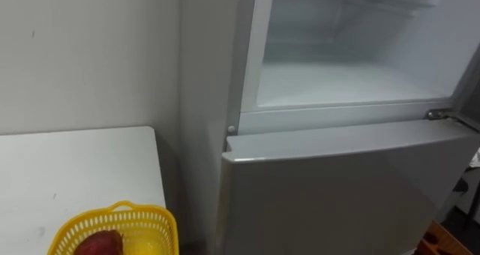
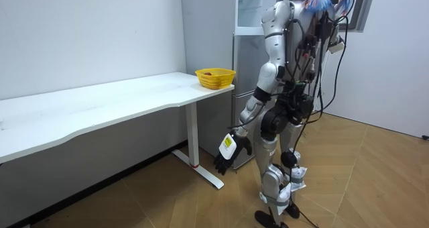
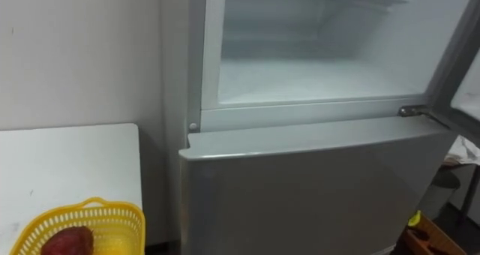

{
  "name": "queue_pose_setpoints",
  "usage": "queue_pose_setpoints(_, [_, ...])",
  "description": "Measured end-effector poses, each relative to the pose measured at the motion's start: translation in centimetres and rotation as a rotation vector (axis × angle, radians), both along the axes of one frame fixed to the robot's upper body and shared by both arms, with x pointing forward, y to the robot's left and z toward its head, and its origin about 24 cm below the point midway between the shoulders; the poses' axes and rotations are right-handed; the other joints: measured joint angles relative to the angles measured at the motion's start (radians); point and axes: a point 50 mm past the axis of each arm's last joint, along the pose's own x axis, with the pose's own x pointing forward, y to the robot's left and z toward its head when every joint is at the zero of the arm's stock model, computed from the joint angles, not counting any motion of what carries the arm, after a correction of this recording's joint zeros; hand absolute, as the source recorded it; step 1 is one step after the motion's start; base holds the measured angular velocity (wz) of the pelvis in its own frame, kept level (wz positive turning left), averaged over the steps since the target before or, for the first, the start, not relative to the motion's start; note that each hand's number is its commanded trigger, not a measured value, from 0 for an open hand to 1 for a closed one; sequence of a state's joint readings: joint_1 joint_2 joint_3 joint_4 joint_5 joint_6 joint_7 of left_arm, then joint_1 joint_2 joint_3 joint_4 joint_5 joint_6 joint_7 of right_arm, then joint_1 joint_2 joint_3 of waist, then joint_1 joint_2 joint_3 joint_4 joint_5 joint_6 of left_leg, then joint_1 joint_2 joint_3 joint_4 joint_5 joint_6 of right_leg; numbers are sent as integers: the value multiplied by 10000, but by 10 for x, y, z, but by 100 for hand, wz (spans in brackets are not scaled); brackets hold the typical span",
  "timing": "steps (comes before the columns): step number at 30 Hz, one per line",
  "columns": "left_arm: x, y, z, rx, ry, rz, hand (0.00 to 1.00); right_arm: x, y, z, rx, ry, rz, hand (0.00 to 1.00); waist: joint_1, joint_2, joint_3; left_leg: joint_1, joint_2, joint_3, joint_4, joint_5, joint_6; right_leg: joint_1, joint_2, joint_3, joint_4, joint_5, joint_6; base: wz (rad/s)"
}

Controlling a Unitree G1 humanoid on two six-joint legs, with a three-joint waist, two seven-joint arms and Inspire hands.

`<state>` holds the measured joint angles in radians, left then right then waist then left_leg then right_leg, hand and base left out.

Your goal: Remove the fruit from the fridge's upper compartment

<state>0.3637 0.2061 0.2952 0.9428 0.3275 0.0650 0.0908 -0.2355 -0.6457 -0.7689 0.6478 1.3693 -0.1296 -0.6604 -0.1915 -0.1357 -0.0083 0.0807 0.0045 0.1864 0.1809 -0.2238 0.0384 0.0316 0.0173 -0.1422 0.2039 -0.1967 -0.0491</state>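
Upper compartment [image 1: 345,82] of the white three-door fridge stands open. Its white interior floor is bare as far as seen, and the front lip runs level just above the shut grey middle door [image 1: 330,187]. A metal hinge [image 1: 439,114] sits at the right end of the lip, with the dark edge of the swung-out upper door [image 1: 470,82] beside it. Clear approach to the opening from the front.

To the robot's left, a long white table [image 1: 75,172] sits against the pale wall [image 1: 90,52], a narrow dark gap separating its end from the fridge side. A yellow plastic lattice basket [image 1: 131,210] stands near the table's fridge-end corner. Orange-brown object [image 1: 442,244] low at right, ID not possible.

A dark-red rounded item [image 1: 99,244] lies in the basket, next to something yellow [image 1: 150,247].

Room view: robot stands upright on wood-pattern floor [image 2: 375,174], facing the fridge at the table end. Left hand [image 2: 231,153] hangs low beside the thigh, fingers loose and holding nothing — well below and apart from basket and compartment.
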Motion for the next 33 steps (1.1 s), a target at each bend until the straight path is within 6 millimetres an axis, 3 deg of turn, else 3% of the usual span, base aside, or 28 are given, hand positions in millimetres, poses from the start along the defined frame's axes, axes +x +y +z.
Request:
queue_pose_setpoints(7, [-1, 2, 1, -92, -43, 136, 0, 0, 0, 5, -1077, 1378, 27, 0, 75, 103, 9, 47, -4, 14, -10, 30, -33, 81, 0, -50, 144, 46, -38, -2])
queue_pose_setpoints(14, [6, 0, -1, -256, -299, -67, 0, 9, 16, 21, -4299, 4931, 650, 0, 166, 270, 116, 168, -59, 94, -18, 80, -109, -252, -53, 52, 575, -140, -138, -11])
queue_pose_setpoints(18, [17, -5, -3, -463, -565, -523, 0, 20, 43, 32, -7296, 6726, 1415, 0, 363, 313, 135, 116, -11, 134, 85, 137, -203, -376, -22, 112, 756, -213, -262, -5])
queue_pose_setpoints(22, [24, -15, -10, -852, -364, -1070, 0, 33, 80, 40, -9450, 7176, 1781, 0, 560, 353, 147, 116, 66, 134, 88, 220, -330, -388, 34, 69, 768, -206, -373, 0])
queue_pose_setpoints(26, [24, -17, -11, -949, -283, -1255, 0, 37, 103, 48, -11500, 7682, 1828, 0, 621, 354, 147, 87, 98, 84, 88, 261, -393, -381, 54, -1, 757, -188, -445, 5])
queue_pose_setpoints(28, [24, -18, -12, -988, -163, -1343, 0, 38, 113, 62, -12655, 7599, 1408, 0, 640, 345, 150, 41, 106, 5, 91, 278, -414, -385, 55, -57, 741, -186, -458, 9])
queue_pose_setpoints(30, [29, -17, -12, -986, -23, -1831, 0, 36, 128, 82, -14069, 7306, 462, 0, 834, 181, 179, 37, 155, -2, 172, 283, -424, -285, 82, -131, 658, -152, -514, 9])
queue_pose_setpoints(33, [36, -15, -11, -909, -34, -2168, 0, 34, 137, 91, -15231, 7241, -258, 0, 1075, -76, 167, 37, 221, -12, 251, 280, -434, -92, 178, -156, 391, -78, -565, 11])
